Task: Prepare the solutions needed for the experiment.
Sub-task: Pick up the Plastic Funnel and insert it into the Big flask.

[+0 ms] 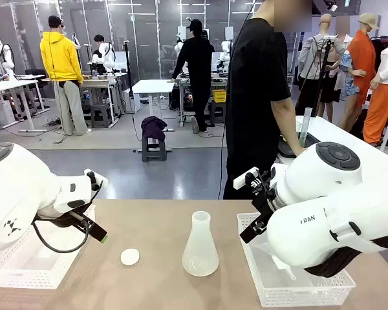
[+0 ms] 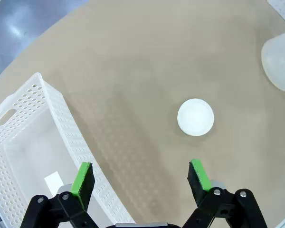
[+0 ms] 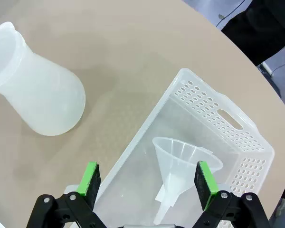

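A frosted white conical flask [image 1: 200,245] stands upright at the table's middle; I cannot tell whether any of the solutions lie in it. It also shows as the flask [image 3: 35,90] in the right wrist view and the flask [image 2: 280,61] in the left wrist view. A white round lid [image 1: 130,257] lies left of it. My left gripper [image 2: 141,176] hangs open above bare table, near the lid [image 2: 195,117]. My right gripper [image 3: 147,178] is open over a clear funnel [image 3: 180,161] lying in the right basket [image 3: 213,118]. Neither gripper holds anything.
A white perforated basket [image 1: 26,265] sits at the front left, seen as the basket [image 2: 38,142] under my left fingers. The right basket [image 1: 297,284] sits at the front right. A person in black [image 1: 258,97] stands at the far side, beside a clear cylinder [image 1: 305,126].
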You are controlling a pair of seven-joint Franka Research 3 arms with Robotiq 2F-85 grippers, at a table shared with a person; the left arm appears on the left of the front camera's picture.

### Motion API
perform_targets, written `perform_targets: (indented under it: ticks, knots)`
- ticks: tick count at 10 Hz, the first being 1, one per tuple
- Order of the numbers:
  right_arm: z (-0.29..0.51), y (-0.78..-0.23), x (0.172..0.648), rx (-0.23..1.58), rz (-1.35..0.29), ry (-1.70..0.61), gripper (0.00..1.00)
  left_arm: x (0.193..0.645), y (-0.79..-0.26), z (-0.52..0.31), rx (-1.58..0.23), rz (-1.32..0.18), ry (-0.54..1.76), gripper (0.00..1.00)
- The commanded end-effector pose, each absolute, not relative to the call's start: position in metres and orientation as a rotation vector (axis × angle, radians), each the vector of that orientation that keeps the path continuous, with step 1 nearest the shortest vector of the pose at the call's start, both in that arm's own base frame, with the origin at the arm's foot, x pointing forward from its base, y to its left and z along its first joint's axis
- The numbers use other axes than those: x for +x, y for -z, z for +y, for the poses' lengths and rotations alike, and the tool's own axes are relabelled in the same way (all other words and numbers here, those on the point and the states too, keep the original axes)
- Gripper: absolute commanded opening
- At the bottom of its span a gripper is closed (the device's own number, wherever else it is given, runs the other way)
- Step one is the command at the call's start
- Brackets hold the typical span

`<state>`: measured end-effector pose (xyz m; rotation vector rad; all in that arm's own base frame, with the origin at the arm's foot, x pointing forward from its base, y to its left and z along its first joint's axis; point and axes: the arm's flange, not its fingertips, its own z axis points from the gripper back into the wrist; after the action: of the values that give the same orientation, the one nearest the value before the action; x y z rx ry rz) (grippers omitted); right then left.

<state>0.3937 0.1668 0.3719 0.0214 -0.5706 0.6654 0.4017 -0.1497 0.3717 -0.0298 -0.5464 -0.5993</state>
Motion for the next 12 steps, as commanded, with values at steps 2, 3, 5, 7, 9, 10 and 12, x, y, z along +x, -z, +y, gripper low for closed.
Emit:
perform_targets:
  ticks: [2, 3, 5, 7, 9, 10, 12]
  knots:
    - [0.1668, -0.3718, 0.3937, 0.021, -0.571, -0.665, 1.00, 0.4016, -0.3717, -0.1500, -0.030, -0.546, 0.600, 1.00]
    - [0.1668, -0.3718, 0.3937, 0.021, -0.571, -0.665, 1.00, 0.4016, -0.3717, -0.1500, -0.030, -0.546, 0.600, 1.00]
    - [0.1668, -0.3718, 0.3937, 0.021, -0.571, -0.665, 1.00, 0.4016, -0.3717, -0.1500, -0.030, -0.546, 0.600, 1.00]
    - [0.1668, -0.3718, 0.3937, 0.021, -0.571, -0.665, 1.00, 0.4016, -0.3717, -0.1500, -0.030, -0.546, 0.600, 1.00]
    - [0.1668, -0.3718, 0.3937, 0.021, -0.571, -0.665, 1.00, 0.4016, -0.3717, -0.1500, -0.030, -0.546, 0.600, 1.00]
    - [0.1668, -0.3718, 0.3937, 0.021, -0.571, -0.665, 1.00, 0.4016, -0.3717, -0.1500, -0.030, -0.546, 0.600, 1.00]
    - [0.1668, -0.3718, 0.3937, 0.021, -0.571, -0.665, 1.00, 0.4016, -0.3717, -0.1500, -0.030, -0.546, 0.600, 1.00]
